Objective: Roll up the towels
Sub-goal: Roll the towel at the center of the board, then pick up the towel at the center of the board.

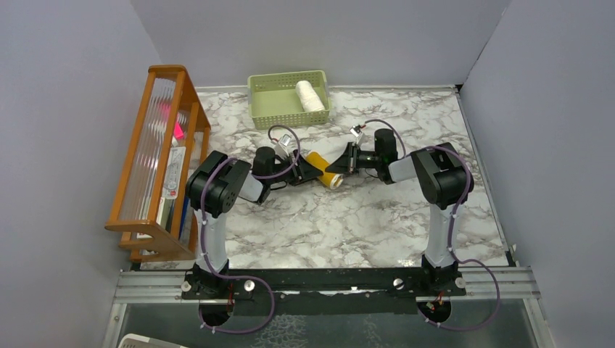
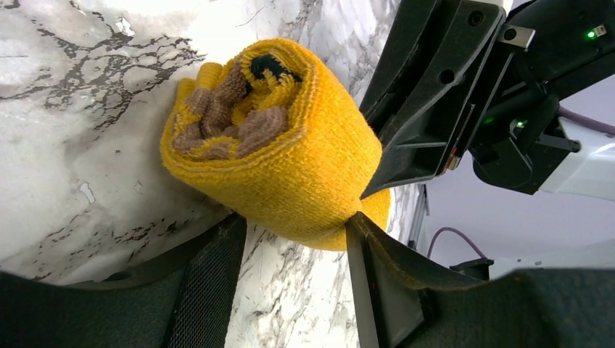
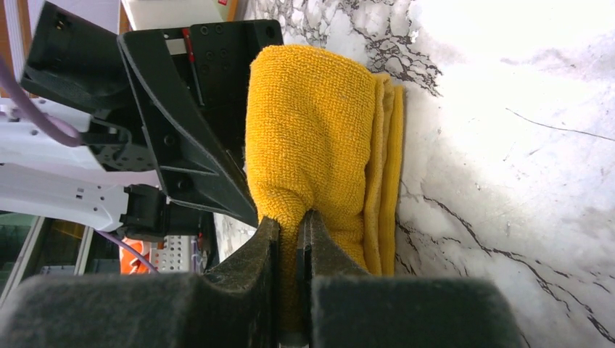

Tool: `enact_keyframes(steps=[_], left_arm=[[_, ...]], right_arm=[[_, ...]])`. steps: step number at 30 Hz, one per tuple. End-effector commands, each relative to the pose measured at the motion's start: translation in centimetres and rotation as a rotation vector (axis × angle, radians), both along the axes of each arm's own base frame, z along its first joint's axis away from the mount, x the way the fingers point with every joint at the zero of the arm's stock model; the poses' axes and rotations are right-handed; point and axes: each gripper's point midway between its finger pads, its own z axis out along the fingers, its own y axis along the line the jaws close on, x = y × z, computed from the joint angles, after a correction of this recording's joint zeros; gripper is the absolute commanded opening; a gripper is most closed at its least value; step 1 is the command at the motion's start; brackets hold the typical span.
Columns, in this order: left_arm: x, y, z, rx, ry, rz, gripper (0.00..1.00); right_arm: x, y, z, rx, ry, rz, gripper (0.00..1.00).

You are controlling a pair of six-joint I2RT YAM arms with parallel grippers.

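Observation:
The mustard-yellow towel (image 1: 328, 174) lies rolled on the marble table, its brownish part showing in the coil end in the left wrist view (image 2: 239, 123). My left gripper (image 1: 313, 171) is part open at the roll, its fingers not closed on it. My right gripper (image 1: 347, 161) comes from the opposite side and is shut on a pinch of the roll's outer layer (image 3: 290, 217). The towel's loose edge lies against the table beside the roll (image 3: 388, 167). The cream-white towel (image 1: 310, 95) is rolled and lies in the pale green basket (image 1: 270, 109).
The basket stands at the back centre of the table. A wooden rack (image 1: 156, 159) with ribbed panels stands along the left edge. Grey walls close in the left, back and right sides. The arms' base rail (image 1: 326, 283) runs along the near edge.

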Motion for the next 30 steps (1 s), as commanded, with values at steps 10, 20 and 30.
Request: enact_keyframes(steps=[10, 20, 30], left_arm=[[2.9, 0.5, 3.3, -0.160, -0.131, 0.166, 0.61], [2.8, -0.5, 1.0, -0.168, -0.065, 0.175, 0.66], [2.4, -1.4, -0.8, -0.121, -0.029, 0.176, 0.90]], right_arm=[[-2.6, 0.1, -1.5, 0.046, 0.067, 0.062, 0.01], [-3.1, 0.2, -1.1, 0.072, 0.053, 0.092, 0.01], [-3.6, 0.2, -1.2, 0.084, 0.057, 0.104, 0.01]])
